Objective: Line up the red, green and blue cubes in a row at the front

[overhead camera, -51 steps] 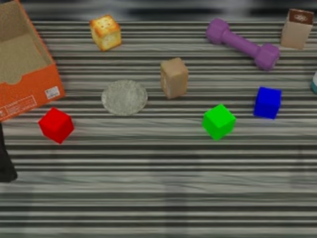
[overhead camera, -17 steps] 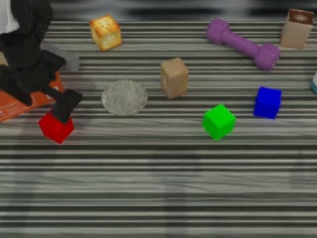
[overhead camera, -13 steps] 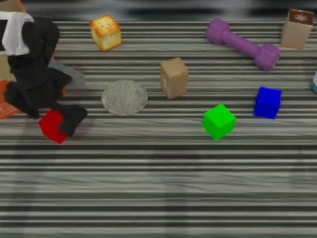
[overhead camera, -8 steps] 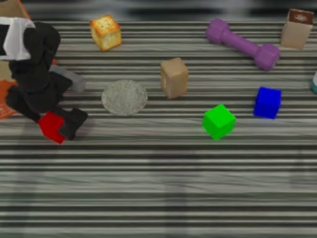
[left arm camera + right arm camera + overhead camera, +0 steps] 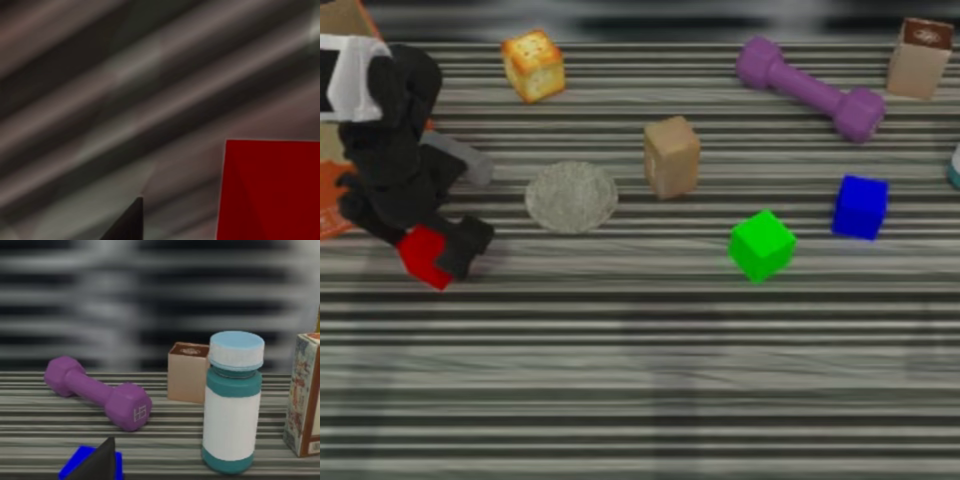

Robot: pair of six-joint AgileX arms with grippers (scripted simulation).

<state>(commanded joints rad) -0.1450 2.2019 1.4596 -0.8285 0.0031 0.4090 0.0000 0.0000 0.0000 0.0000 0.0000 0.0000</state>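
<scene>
Left gripper (image 5: 425, 238) down on the red cube (image 5: 420, 255), left side of our striped table (image 5: 650, 380).

Top view: our fingers flank the cube closely; whether they grip it we cannot tell. Left wrist view shows mostly blurred table stripes, a glossy red face (image 5: 272, 192) and one dark fingertip (image 5: 127, 225). Green cube (image 5: 761, 245) and blue cube (image 5: 860, 207) sit right of centre, apart. Right arm appears only through its wrist view: one dark fingertip (image 5: 97, 462), blue cube (image 5: 87, 465), purple dumbbell (image 5: 100, 397), white-and-teal bottle (image 5: 232, 402), tan carton (image 5: 187, 372); no label readable.
</scene>
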